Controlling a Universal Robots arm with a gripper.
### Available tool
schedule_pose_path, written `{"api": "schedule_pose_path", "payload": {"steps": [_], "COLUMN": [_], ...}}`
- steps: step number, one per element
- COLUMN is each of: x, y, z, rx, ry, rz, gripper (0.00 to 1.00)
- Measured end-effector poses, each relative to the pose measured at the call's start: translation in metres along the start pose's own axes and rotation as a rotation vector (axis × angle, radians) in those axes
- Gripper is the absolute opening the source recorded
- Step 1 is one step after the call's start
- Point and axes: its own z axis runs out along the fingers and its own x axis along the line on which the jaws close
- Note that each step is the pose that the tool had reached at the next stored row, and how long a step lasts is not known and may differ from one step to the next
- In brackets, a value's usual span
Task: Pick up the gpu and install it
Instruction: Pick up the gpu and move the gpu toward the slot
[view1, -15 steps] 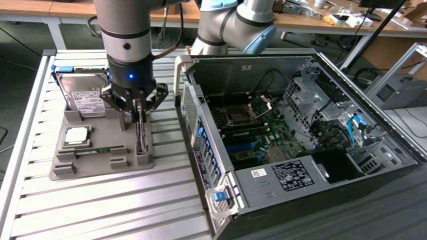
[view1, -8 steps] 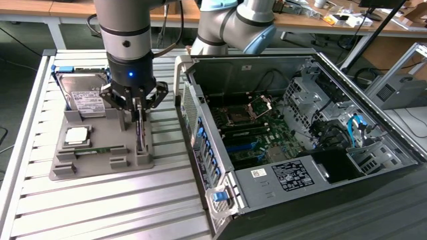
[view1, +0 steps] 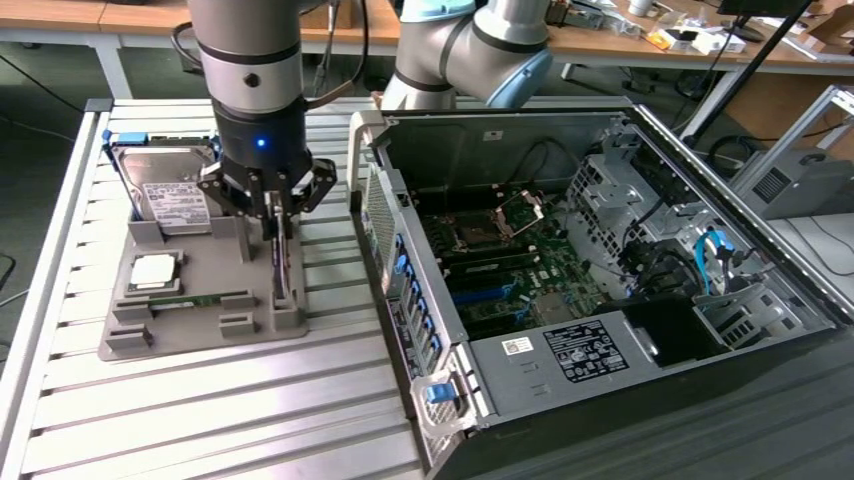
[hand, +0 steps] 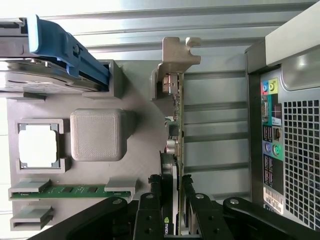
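Note:
The gpu (view1: 279, 265) is a thin black card standing on edge in a slot of the grey holder (view1: 200, 335) on the slatted table. Its silver-grey bracket (hand: 178, 55) sits at the holder's outer end, and the card's edge (hand: 178, 115) runs from there back to the gripper. My gripper (view1: 274, 222) hangs straight above the card, at its end away from the bracket. In the wrist view the gripper (hand: 174, 212) has one black finger (hand: 150, 210) pressed against each face of the card, shut on it. The card's lower edge still rests in the holder.
The open computer case (view1: 561, 260) lies at the exterior view's right, its motherboard (view1: 501, 270) exposed, and its rear panel (hand: 295, 150) is close beside the card. The holder also carries a hard drive (view1: 167, 195), a processor chip (view1: 151, 270) and a green memory stick (view1: 200, 300).

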Motion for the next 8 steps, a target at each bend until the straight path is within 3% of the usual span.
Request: {"api": "schedule_pose_path", "payload": {"steps": [8], "x": [-0.0001], "y": [0.0], "z": [-0.005], "rx": [0.0001], "ry": [0.0001], "rz": [0.0], "gripper": [0.27]}}
